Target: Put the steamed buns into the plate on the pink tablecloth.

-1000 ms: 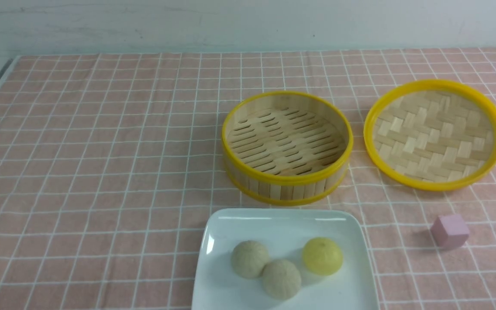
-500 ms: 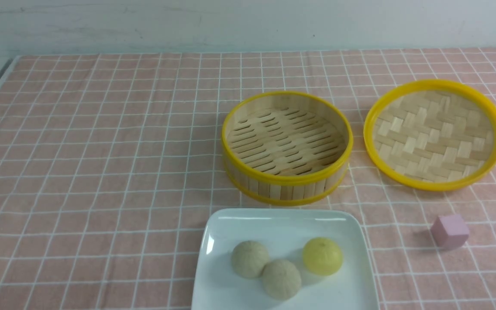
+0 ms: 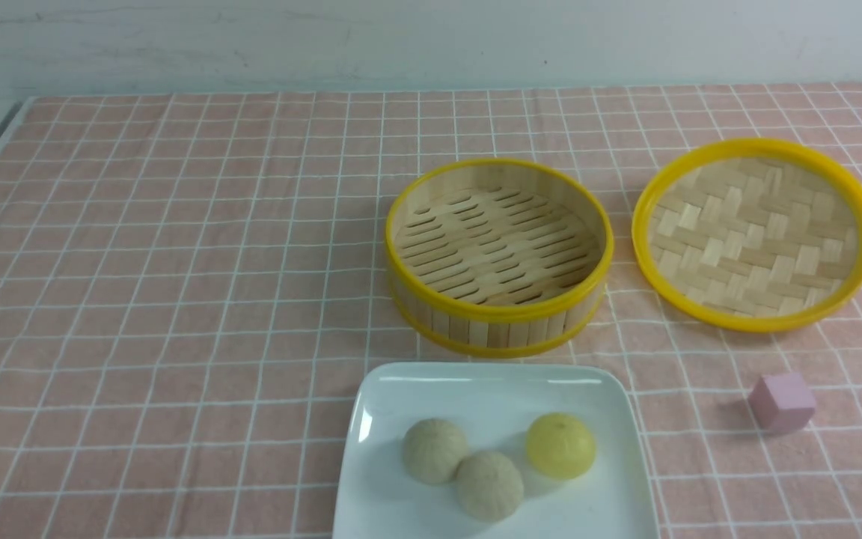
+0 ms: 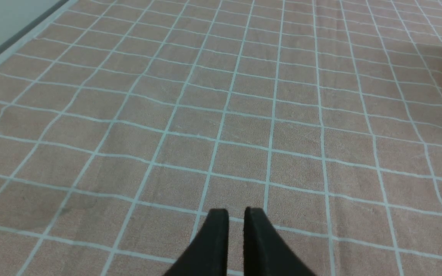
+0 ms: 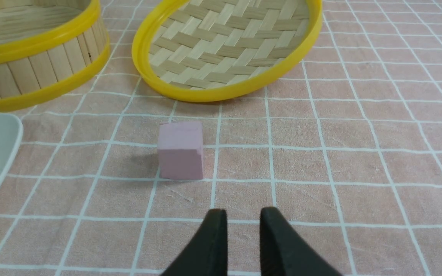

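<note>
Steamed buns [image 3: 488, 484] sit on the plate [image 3: 371, 419]; light, soft, best cupped at the sides; left gripper [image 4: 236, 218] and right gripper [image 5: 242, 218] slightly parted, empty.

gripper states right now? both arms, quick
Left gripper: empty, jaws a narrow gap apart over the pink tablecloth.
Right gripper: open, empty, jaws slightly apart, short of the pink cube.

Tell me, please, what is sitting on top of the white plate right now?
Three steamed buns rest on the plate: two beige-grey ones touching, one pale yellow alongside. The plate's near edge is cut off by the front view, so that strip cannot be checked.
</note>
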Robot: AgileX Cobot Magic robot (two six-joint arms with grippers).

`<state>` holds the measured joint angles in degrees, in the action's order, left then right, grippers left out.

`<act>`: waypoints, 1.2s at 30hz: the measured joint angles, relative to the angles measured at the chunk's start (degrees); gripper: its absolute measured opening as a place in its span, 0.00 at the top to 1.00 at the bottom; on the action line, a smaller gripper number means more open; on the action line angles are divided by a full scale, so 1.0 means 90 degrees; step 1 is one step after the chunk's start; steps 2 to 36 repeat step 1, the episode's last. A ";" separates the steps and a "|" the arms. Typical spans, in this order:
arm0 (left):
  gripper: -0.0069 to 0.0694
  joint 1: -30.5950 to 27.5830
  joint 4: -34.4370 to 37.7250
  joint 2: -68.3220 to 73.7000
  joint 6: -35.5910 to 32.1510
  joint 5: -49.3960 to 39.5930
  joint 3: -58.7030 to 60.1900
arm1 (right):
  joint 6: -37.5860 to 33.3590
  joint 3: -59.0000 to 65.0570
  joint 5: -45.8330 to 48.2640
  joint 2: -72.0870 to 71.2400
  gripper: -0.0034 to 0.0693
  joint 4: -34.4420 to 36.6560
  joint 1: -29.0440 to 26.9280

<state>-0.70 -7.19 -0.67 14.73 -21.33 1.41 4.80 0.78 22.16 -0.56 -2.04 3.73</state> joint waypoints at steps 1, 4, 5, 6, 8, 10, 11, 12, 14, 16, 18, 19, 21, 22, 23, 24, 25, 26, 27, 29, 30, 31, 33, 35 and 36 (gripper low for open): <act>0.79 0.0000 0.0000 0.0000 0.0000 0.0000 0.0000 | 0.0000 0.0000 0.0000 0.0000 0.74 0.0000 0.0000; 0.79 0.0000 0.0000 0.0000 0.0000 0.0000 0.0000 | 0.0000 0.0000 0.0000 0.0000 0.74 0.0000 0.0000; 0.79 0.0000 0.0000 0.0000 0.0000 0.0000 0.0000 | 0.0000 0.0000 0.0000 0.0000 0.74 0.0000 0.0000; 0.79 0.0000 0.0000 0.0000 0.0000 0.0000 0.0000 | 0.0000 0.0000 0.0000 0.0000 0.74 0.0000 0.0000; 0.79 0.0000 0.0000 0.0000 0.0000 0.0000 0.0000 | 0.0000 0.0000 0.0000 0.0000 0.74 0.0000 0.0000; 0.79 0.0000 0.0000 0.0000 0.0000 0.0000 0.0000 | 0.0000 0.0000 0.0000 0.0000 0.74 0.0000 0.0000; 0.79 0.0000 0.0000 0.0000 0.0000 0.0000 0.0000 | 0.0000 0.0000 0.0000 0.0000 0.74 0.0000 0.0000; 0.79 0.0000 0.0000 0.0000 0.0000 0.0000 0.0000 | 0.0000 0.0000 0.0000 0.0000 0.74 0.0000 0.0000; 0.79 0.0000 0.0000 0.0000 0.0000 0.0000 0.0000 | 0.0000 0.0000 0.0000 0.0000 0.74 0.0000 0.0000; 0.79 0.0000 0.0000 0.0000 0.0000 0.0000 0.0000 | 0.0000 0.0000 0.0000 0.0000 0.74 0.0000 0.0000; 0.79 0.0000 0.0000 0.0000 0.0000 0.0000 0.0000 | 0.0000 0.0000 0.0000 0.0000 0.74 0.0000 0.0000; 0.79 0.0000 0.0000 0.0000 0.0000 0.0000 0.0000 | 0.0000 0.0000 0.0000 0.0000 0.74 0.0000 0.0000; 0.79 0.0000 0.0000 0.0000 0.0000 0.0000 0.0000 | 0.0000 0.0000 0.0000 0.0000 0.74 0.0000 0.0000; 0.79 0.0000 0.0000 0.0000 0.0000 0.0000 0.0000 | 0.0000 0.0000 0.0000 0.0000 0.74 0.0000 0.0000; 0.79 0.0000 0.0000 0.0000 0.0000 0.0000 0.0000 | 0.0000 0.0000 0.0000 0.0000 0.74 0.0000 0.0000; 0.79 0.0000 0.0000 0.0000 0.0000 0.0000 0.0000 | 0.0000 0.0000 0.0000 0.0000 0.74 0.0000 0.0000; 0.79 0.0000 0.0000 0.0000 0.0000 0.0000 0.0000 | 0.0000 0.0000 0.0000 0.0000 0.74 0.0000 0.0000; 0.79 0.0000 0.0000 0.0000 0.0000 0.0000 0.0000 | 0.0000 0.0000 0.0000 0.0000 0.74 0.0000 0.0000; 0.79 0.0000 0.0000 0.0000 0.0000 0.0000 0.0000 | 0.0000 0.0000 0.0000 0.0000 0.74 0.0000 0.0000; 0.79 0.0000 0.0000 0.0000 0.0000 0.0000 0.0000 | 0.0000 0.0000 0.0000 0.0000 0.74 0.0000 0.0000; 0.79 0.0000 0.0000 0.0000 0.0000 0.0000 0.0000 | 0.0000 0.0000 0.0000 0.0000 0.74 0.0000 0.0000; 0.79 0.0000 0.0000 0.0000 0.0000 0.0000 0.0000 | 0.0000 0.0000 0.0000 0.0000 0.74 0.0000 0.0000; 0.79 0.0000 0.0000 0.0000 0.0000 0.0000 0.0000 | 0.0000 0.0000 0.0000 0.0000 0.74 0.0000 0.0000; 0.79 0.0000 0.0000 0.0000 0.0000 0.0000 0.0000 | 0.0000 0.0000 0.0000 0.0000 0.74 0.0000 0.0000; 0.79 0.0000 0.0000 0.0000 0.0000 0.0000 0.0000 | 0.0000 0.0000 0.0000 0.0000 0.74 0.0000 0.0000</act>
